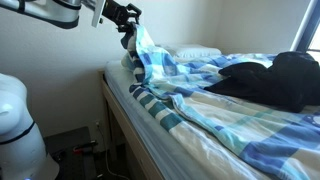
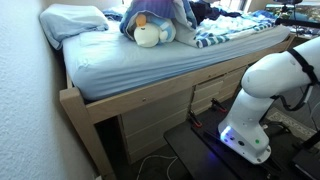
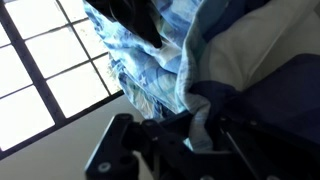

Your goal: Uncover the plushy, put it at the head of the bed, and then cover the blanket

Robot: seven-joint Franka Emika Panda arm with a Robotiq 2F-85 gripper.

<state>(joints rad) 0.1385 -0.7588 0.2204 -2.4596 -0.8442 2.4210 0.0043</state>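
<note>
My gripper point(image 1: 130, 34) is shut on a fold of the blue, light-blue and white striped blanket point(image 1: 230, 112) and holds it lifted above the bed's edge. In the wrist view the fold sits pinched between the jaws point(image 3: 196, 126), and the blanket point(image 3: 150, 60) hangs away from them. The plushy point(image 2: 148, 35), white with yellow and teal parts, lies on the light-blue sheet of the bed point(image 2: 130, 68), just under the raised blanket point(image 2: 162, 12). It is uncovered on the side towards the camera. The gripper is above the top edge of that view.
A white pillow point(image 2: 75, 20) lies at the head of the bed, also in an exterior view point(image 1: 197, 52). A black fabric bundle point(image 1: 285, 80) lies on the blanket. The robot base point(image 2: 262, 95) stands beside the pale wooden frame point(image 2: 150, 100). A window point(image 3: 40, 75) shows in the wrist view.
</note>
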